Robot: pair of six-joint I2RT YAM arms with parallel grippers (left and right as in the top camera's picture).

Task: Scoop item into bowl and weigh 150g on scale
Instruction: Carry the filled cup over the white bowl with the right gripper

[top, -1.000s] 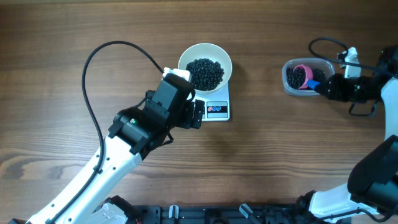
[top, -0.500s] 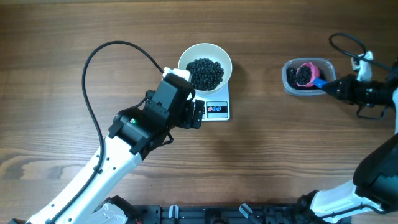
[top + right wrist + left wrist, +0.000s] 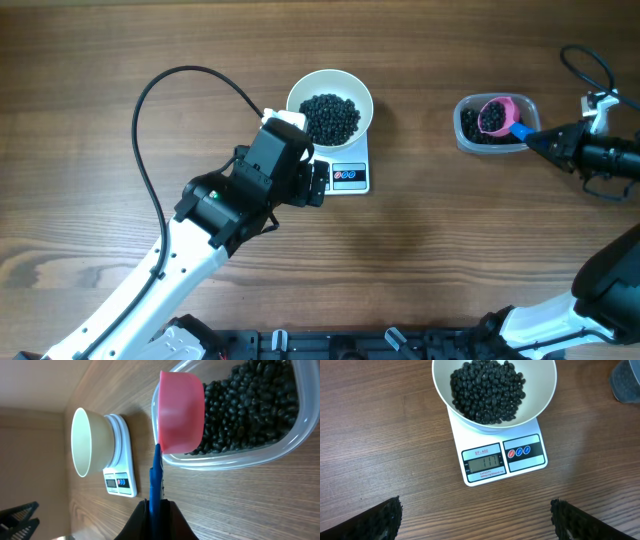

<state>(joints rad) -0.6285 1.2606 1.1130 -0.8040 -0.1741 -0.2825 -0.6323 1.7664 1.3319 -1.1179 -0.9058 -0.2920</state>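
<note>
Since earlier, right gripper (image 3: 155,507) drew rightward, clamped on the scoop (image 3: 182,412), raking the tub (image 3: 235,458) for beans (image 3: 250,410). Over the scale (image 3: 502,457), left gripper (image 3: 477,525) hung wide apart, likely to read the display; bowl (image 3: 542,390) sat on top, part full

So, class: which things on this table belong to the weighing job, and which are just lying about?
Job: black beans, white bowl, scale, clear tub, pink scoop.
Lying about: black rail at the front edge.
</note>
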